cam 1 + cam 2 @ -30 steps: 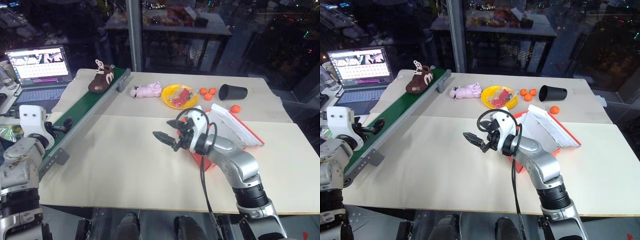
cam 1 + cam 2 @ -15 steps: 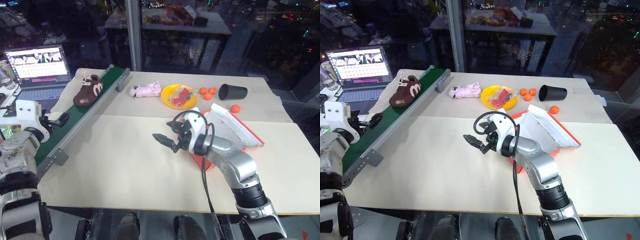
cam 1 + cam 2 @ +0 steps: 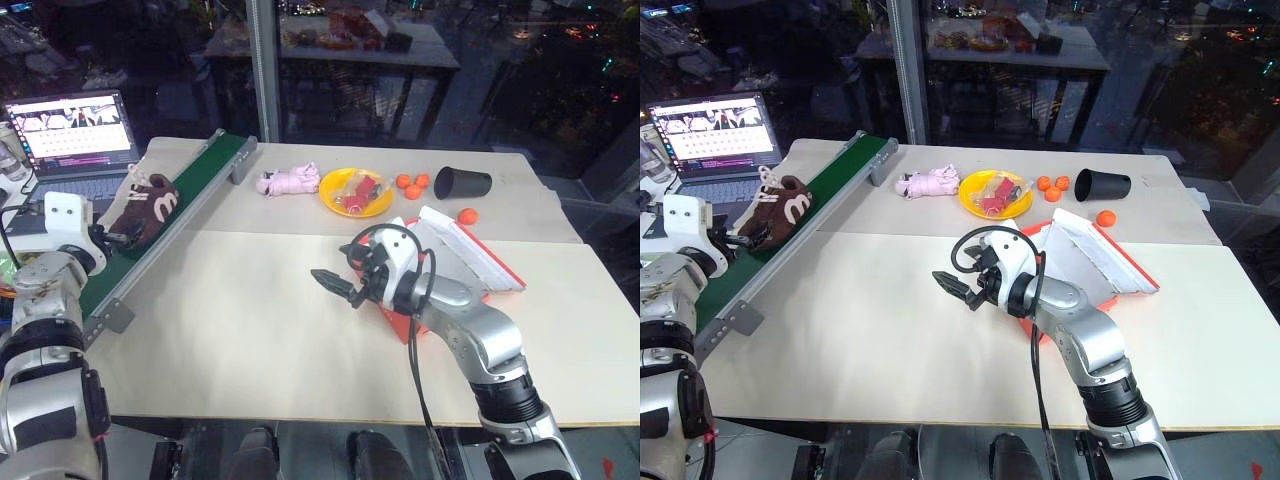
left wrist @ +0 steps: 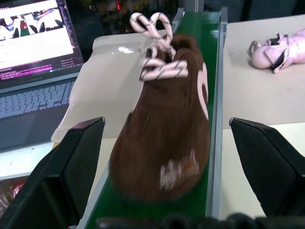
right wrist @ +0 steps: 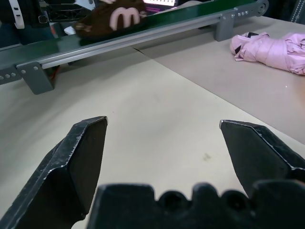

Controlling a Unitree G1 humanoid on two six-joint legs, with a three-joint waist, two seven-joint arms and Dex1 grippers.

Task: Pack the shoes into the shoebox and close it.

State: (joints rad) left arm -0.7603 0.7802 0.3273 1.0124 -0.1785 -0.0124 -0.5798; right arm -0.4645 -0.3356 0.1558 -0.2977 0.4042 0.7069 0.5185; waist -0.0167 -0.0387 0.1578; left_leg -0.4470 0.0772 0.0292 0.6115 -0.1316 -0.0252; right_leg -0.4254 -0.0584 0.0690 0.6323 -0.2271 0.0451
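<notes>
One dark-brown shoe (image 3: 143, 207) with white laces lies on the green conveyor belt (image 3: 195, 185) at the table's left side. My left gripper (image 3: 118, 238) is at the belt's near end, open, with the shoe (image 4: 167, 129) right in front of it, in line with the gap between its fingers. The red-orange shoebox (image 3: 465, 250) sits right of centre, its white-lined lid up. My right gripper (image 3: 333, 272) hovers open over the table just left of the box, holding nothing.
A pink folded umbrella (image 3: 288, 181), a yellow plate (image 3: 355, 190) with small items, several oranges (image 3: 412, 185) and a tipped black cup (image 3: 463, 183) line the far side. A laptop (image 3: 72, 130) stands beyond the belt on the left.
The shoe has travelled down the belt from its far end to my left gripper. That gripper has come forward a little towards the belt. The right arm has stayed put.
</notes>
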